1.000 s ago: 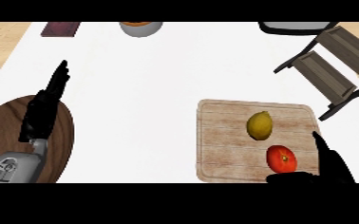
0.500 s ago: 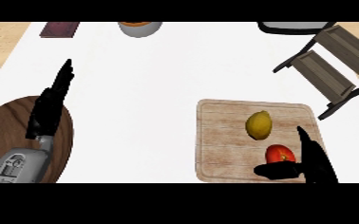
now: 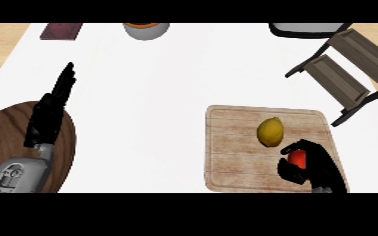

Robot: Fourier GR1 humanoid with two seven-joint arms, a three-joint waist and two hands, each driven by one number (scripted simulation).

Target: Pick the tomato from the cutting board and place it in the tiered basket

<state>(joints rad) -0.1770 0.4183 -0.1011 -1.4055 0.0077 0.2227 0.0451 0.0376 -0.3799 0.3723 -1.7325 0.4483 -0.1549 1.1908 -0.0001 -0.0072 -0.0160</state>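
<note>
1. The tomato (image 3: 297, 157) lies on the cutting board (image 3: 236, 150), near the board's right edge and toward its near side. Only a small red patch of it shows.
2. The right hand (image 3: 321, 167) comes in from the lower right corner. Its fingers and thumb are curled round the tomato, covering most of it.
3. A lemon (image 3: 270, 130) lies on the same board, just beside the tomato on its far left side. Whether the hand touches the lemon cannot be told.
4. The cutting board is a pale wooden rectangle with rounded corners, flat on the white bench (image 3: 184, 80) at the view's lower right.
5. The tiered basket (image 3: 336, 72) stands at the right edge, beyond the board's far right corner. Its dark frame and 2 slatted brown shelves show, and the tomato is well apart from it.
6. The left hand (image 3: 48, 117) shows at the view's left with its fingers straight and pressed together, pointing away from the robot and holding nothing. It rests above the far edge of a round dark wooden board (image 3: 65, 145) at the lower left.
7. The grey left forearm (image 3: 18, 175) lies over that round board.
8. At the bench's far edge sit a grey bowl (image 3: 146, 31) with something orange inside, a flat dark red item (image 3: 60, 31) to its left, and a black-rimmed object (image 3: 303, 29) to its right, cut by the frame.
</note>
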